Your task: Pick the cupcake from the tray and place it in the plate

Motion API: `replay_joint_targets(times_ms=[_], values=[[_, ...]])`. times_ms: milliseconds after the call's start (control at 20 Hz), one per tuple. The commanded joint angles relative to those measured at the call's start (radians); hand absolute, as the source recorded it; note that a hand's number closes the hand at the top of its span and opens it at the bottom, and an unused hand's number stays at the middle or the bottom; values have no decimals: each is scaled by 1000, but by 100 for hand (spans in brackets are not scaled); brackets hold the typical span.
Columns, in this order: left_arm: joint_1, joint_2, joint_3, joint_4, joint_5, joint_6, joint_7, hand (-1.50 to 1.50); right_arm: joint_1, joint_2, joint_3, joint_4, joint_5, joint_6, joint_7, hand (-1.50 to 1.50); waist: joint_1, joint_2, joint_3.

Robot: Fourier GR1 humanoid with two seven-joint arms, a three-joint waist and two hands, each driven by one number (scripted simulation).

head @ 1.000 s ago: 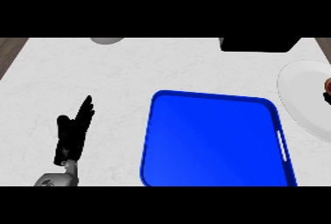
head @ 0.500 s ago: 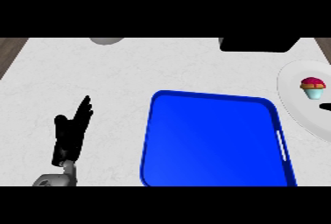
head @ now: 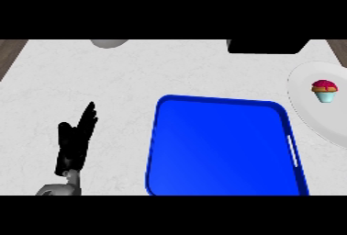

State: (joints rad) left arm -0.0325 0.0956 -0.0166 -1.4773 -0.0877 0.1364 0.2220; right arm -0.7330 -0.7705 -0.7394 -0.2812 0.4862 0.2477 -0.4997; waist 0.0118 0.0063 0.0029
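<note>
A cupcake (head: 325, 91) with red and yellow frosting and a light blue wrapper stands upright on the white plate (head: 318, 114) at the right edge. The blue tray (head: 224, 147) lies in the lower middle of the counter and holds nothing. My left hand (head: 75, 142) rests open at the lower left, fingers straight and pointing up, well away from the tray. My right hand does not show in the head view.
A grey round object (head: 108, 43) sits at the counter's far edge, upper left. A black object (head: 265, 46) lies at the far edge, upper right. Wooden floor shows past the counter's far corners.
The cupcake came into full view standing on the plate and now shows free of any hand. The dark shape at the right edge is gone. The left hand has not moved.
</note>
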Motion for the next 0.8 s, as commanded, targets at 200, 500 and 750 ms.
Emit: replay_joint_targets(times_ms=[200,500,750], values=[[-5,-20,-25,-14,-33,20,24,0,81,-66,-40,56,-88,157,-112,-150,9,2,0],[15,-16,-23,-91,-16,5,68,0,79,-5,-14,36,-110,122,-165,-150,12,0,0],[-32,-26,8,74,-7,-6,-36,0,87,-33,5,56,-109,105,-170,-150,10,4,0]])
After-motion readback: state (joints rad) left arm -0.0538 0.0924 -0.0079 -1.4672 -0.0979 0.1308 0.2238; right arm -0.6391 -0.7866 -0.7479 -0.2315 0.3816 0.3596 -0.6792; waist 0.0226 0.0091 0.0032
